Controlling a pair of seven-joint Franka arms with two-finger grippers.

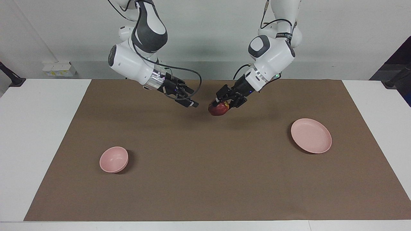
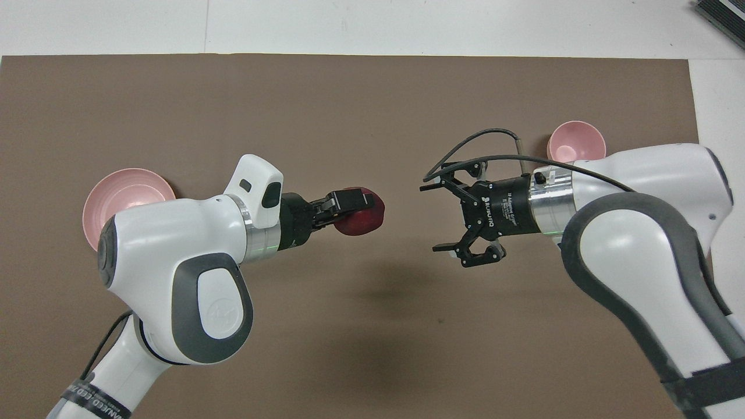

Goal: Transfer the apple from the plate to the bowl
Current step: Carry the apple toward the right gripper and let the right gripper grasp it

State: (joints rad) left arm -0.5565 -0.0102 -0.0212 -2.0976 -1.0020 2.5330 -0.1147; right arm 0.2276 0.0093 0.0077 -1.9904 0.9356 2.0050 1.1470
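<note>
- White wall at the back, and a white table [image 1: 38, 134] covered across its middle by a brown mat [image 1: 205, 179].
- Left gripper [image 1: 226, 103] hangs in the air over the mat's middle strip, clamped shut on the apple [image 1: 218, 109]. The apple is off the plate and touches nothing else.
- Right gripper [image 1: 189, 102] hovers just beside the apple, a small gap between them, its fingers spread wide and holding nothing. In the overhead view its open fingers face the fruit [image 2: 362, 212].
- Plate [image 1: 311, 135] sits bare toward the left arm's end of the table; bowl [image 1: 114, 159] sits empty toward the right arm's end, well apart from it.
- Judgement: the two grippers meet at mid-table because plate and bowl lie at opposite ends, each near a different arm. This looks like a handover being set up, with the apple held out clear of the mat so the right gripper can close around it.
- Apple is nearly round, so it has no clear long axis. Its yellow patch near the stem faces up toward the left gripper's fingers; the dark red body points down and outward, toward the right gripper.
</note>
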